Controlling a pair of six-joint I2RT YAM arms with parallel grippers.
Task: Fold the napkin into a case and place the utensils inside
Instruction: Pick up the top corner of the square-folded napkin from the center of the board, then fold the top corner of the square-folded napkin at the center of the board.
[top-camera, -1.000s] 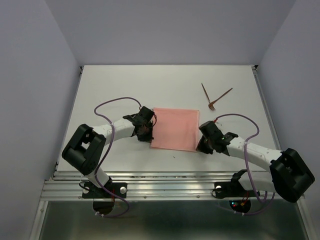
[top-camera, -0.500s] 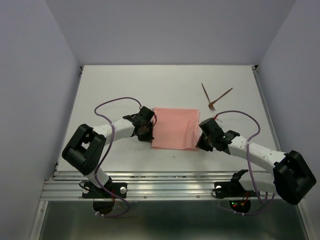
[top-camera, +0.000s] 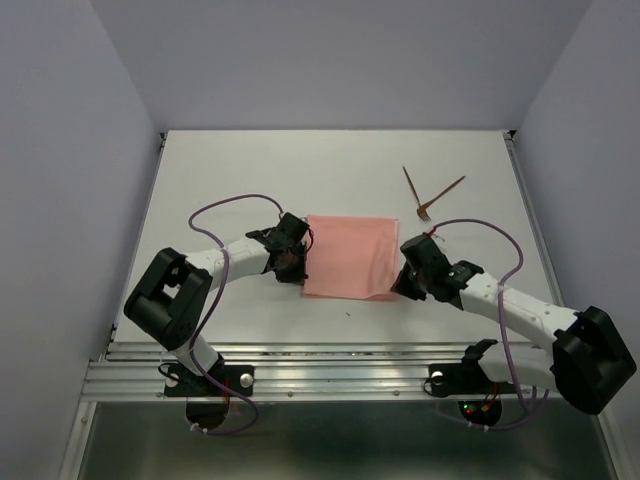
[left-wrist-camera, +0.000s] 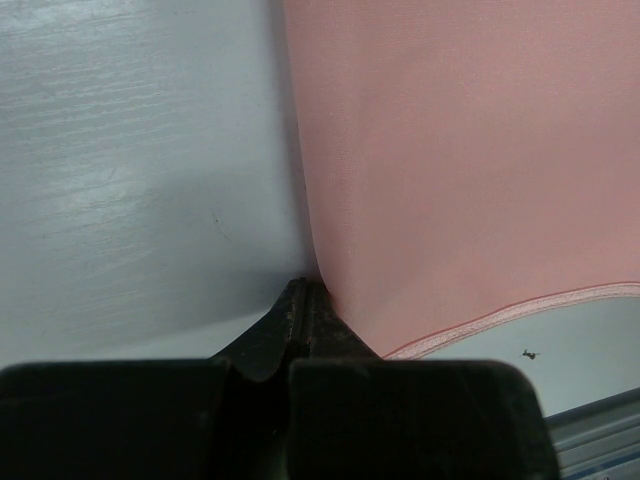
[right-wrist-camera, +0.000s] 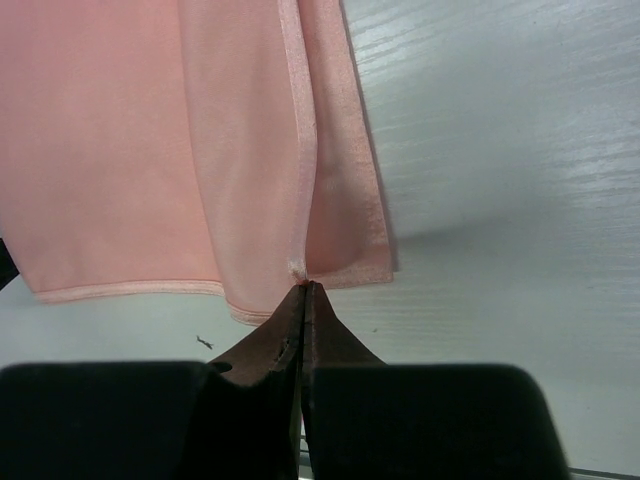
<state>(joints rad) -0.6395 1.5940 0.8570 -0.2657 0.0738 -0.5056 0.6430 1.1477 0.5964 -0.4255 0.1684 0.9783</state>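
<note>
The salmon-pink napkin (top-camera: 347, 256) lies as a flat rectangle on the white table (top-camera: 250, 170). My left gripper (top-camera: 297, 270) is shut on the napkin's near left edge; in the left wrist view its jaws (left-wrist-camera: 305, 292) pinch the cloth (left-wrist-camera: 460, 150). My right gripper (top-camera: 402, 281) is shut on the napkin's near right corner, lifting a small fold; the right wrist view shows its tips (right-wrist-camera: 303, 288) closed on the hem (right-wrist-camera: 298, 150). Two thin reddish-brown utensils (top-camera: 428, 193) lie crossed beyond the right gripper, the fork (top-camera: 440, 198) with its tines toward the napkin.
The table's metal rail (top-camera: 330, 360) runs along the near edge. Purple cables (top-camera: 235, 203) loop above both arms. Grey walls close in the table on three sides. A small dark speck (right-wrist-camera: 204, 342) lies near the napkin's near edge.
My right gripper has moved slightly left and away with the napkin's right corner, folding that edge inward a little. The left gripper has stayed still.
</note>
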